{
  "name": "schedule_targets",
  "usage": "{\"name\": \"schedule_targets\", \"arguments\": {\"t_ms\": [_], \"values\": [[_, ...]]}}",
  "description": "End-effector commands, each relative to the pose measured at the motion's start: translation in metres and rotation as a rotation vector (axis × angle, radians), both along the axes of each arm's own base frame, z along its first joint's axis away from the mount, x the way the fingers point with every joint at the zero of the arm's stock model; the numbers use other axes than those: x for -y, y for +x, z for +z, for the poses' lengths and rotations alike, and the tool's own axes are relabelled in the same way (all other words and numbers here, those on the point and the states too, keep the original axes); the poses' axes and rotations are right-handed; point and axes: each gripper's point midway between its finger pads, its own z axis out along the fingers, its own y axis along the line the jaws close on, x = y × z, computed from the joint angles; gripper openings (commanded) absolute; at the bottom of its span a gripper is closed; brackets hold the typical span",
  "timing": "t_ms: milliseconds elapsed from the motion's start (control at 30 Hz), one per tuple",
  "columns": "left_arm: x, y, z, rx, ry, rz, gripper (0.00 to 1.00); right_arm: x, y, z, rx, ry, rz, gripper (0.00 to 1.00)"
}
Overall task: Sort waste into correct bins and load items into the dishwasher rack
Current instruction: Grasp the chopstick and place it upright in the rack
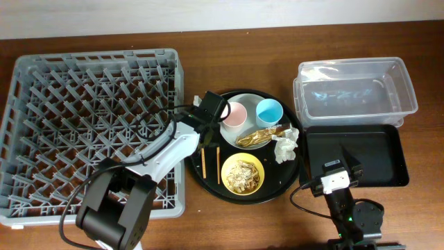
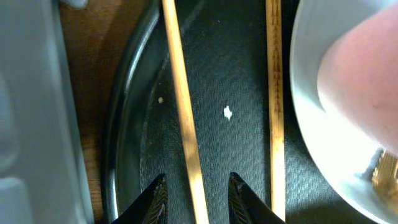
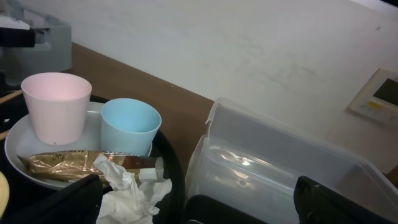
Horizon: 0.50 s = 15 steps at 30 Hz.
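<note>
The pair of chopsticks [image 1: 204,164] lies on the left of the round black tray [image 1: 277,186], beside the dishwasher rack [image 1: 90,125]. My left gripper [image 1: 205,136] is low over them. In the left wrist view my left gripper [image 2: 196,180] is open, its fingers either side of one chopstick [image 2: 183,112] with gaps showing. The other chopstick [image 2: 274,112] lies to the right. The plate [image 1: 248,97] holds the pink cup [image 1: 235,114], blue cup [image 1: 269,111] and wrapper [image 1: 260,135]. My right gripper [image 3: 199,205] is wide open and holds nothing.
A crumpled napkin [image 1: 285,147] and a yellow bowl [image 1: 226,167] of food scraps [image 1: 242,175] sit on the round tray. The clear tub [image 1: 354,94] stands at the back right. In front of it is the shallow black tray [image 1: 378,156], under my right arm.
</note>
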Motion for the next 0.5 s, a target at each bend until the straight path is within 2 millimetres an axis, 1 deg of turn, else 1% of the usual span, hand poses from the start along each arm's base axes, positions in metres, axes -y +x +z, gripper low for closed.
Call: {"name": "schedule_targets", "arguments": {"t_ms": [0,33,133,233,267,333,400,467], "values": [[-0.006,0.007,-0.002,0.030,0.014,0.041,0.34,0.000,0.000,-0.003,-0.005,-0.002,0.003,0.99],[-0.009,0.009,-0.002,0.039,0.026,0.046,0.36,0.000,0.000,-0.003,-0.005,-0.002,0.003,0.99],[-0.012,0.004,-0.004,0.020,0.044,0.047,0.37,0.000,0.000,-0.003,-0.005,-0.002,0.003,0.99],[-0.013,0.005,-0.005,0.026,0.045,0.048,0.37,0.000,0.000,-0.003,-0.005,-0.002,0.004,0.99],[-0.013,0.003,-0.006,0.020,0.027,0.088,0.37,0.000,0.000,-0.003,-0.005,-0.002,0.003,0.99],[-0.016,-0.004,-0.015,0.003,0.022,0.117,0.37,0.000,0.000,-0.003,-0.005,-0.002,0.003,0.99],[-0.016,-0.004,-0.030,0.012,0.015,0.118,0.37,0.000,0.000,-0.003,-0.005,-0.002,0.003,0.99],[-0.015,-0.003,-0.036,0.022,0.008,0.117,0.36,0.000,0.000,-0.003,-0.005,-0.002,0.003,0.99]]}}
